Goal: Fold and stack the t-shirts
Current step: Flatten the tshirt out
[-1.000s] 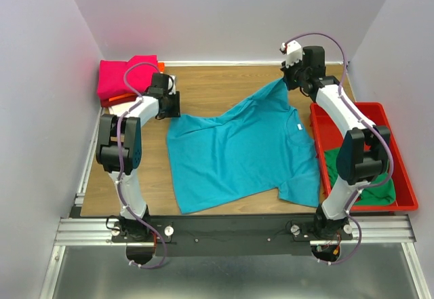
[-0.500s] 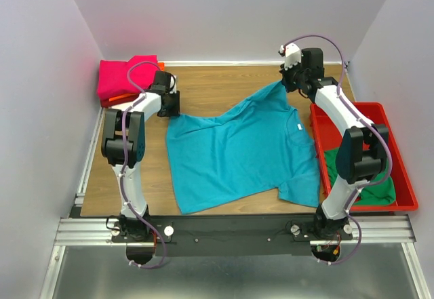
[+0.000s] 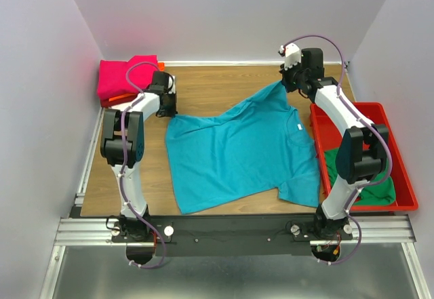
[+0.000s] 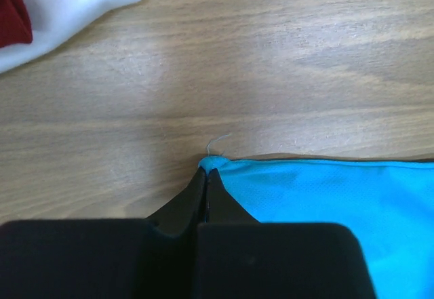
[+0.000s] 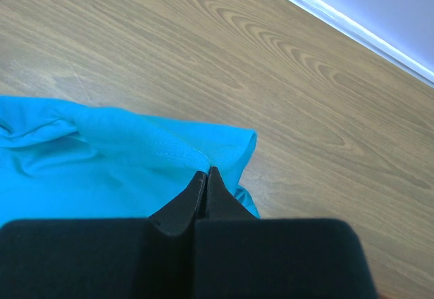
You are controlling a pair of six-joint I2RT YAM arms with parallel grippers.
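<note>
A teal t-shirt [image 3: 237,150] lies spread across the wooden table [image 3: 217,85]. My left gripper [image 3: 167,112] is shut on the teal t-shirt's far-left corner [image 4: 215,164], with the cloth pinched at the tips of the black fingers [image 4: 193,201]. My right gripper [image 3: 285,82] is shut on the shirt's far-right corner [image 5: 203,160], which is lifted off the table. A folded stack of t-shirts sits at the far left, magenta [image 3: 125,75] on top with orange [image 3: 116,99] under it. A green t-shirt [image 3: 366,184] lies in the red tray [image 3: 339,116].
The red tray stands along the right edge of the table. White cloth [image 4: 61,7] lies beside the stack, near my left gripper. Purple-grey walls close in the left, back and right sides.
My left gripper has moved slightly toward the shirt's corner and shut on it; it was open before. The right arm holds still.
</note>
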